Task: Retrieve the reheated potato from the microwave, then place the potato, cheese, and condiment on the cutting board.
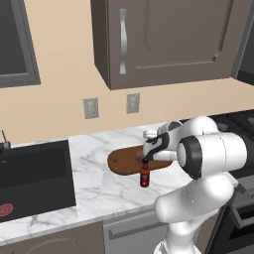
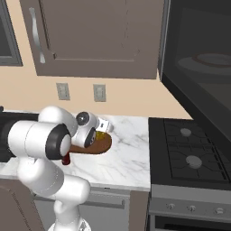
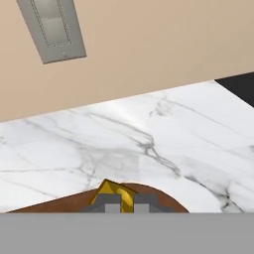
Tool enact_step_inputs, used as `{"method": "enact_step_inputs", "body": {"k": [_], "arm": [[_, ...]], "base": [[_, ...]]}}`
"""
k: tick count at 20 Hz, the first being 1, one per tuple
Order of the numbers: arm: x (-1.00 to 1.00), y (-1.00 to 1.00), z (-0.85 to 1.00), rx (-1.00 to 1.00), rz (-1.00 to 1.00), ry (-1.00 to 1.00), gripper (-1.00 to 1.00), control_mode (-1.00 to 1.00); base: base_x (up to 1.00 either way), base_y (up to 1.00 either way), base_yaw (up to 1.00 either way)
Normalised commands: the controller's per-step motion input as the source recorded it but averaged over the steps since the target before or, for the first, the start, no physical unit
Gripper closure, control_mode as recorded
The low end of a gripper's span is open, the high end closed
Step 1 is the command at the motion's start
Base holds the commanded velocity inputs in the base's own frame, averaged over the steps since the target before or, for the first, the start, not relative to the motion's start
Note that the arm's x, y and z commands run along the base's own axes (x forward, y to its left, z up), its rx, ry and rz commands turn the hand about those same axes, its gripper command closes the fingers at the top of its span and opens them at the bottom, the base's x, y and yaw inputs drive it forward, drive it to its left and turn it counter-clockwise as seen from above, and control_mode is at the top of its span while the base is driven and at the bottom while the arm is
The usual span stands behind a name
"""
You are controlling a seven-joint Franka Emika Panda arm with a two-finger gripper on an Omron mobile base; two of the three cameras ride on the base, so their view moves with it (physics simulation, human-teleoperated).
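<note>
claw (image 3: 120,204) clamped on cheese (image 3: 113,194) over cutting board (image 1: 126,161) mid-worktop (image 1: 94,191), condiment (image 1: 144,176) upright on marble just off board's front edge, microwave (image 2: 200,67) above stove at worktop's right end.

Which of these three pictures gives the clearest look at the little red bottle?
The left base view: the condiment stands upright on the marble counter, at the near edge of the cutting board, fully in sight from cap to base. In the right base view just a dark red sliver peeks out under the arm. The hand view looks at the cheese instead.
</note>
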Motion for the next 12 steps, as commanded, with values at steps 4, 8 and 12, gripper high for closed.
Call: {"method": "enact_step_inputs", "body": {"k": [4,8,12], "arm": [[0.0,0.0,-0.11,0.0,0.0,0.0,-1.0,-1.0],[-0.11,-0.01,-0.01,0.0,0.0,0.0,-1.0,-1.0],[-0.3,-0.01,0.0,0.0,0.0,-0.02,-1.0,-1.0]], "base": [[0.0,0.0,0.0],[0.0,0.0,0.0],[0.0,0.0,0.0]]}}
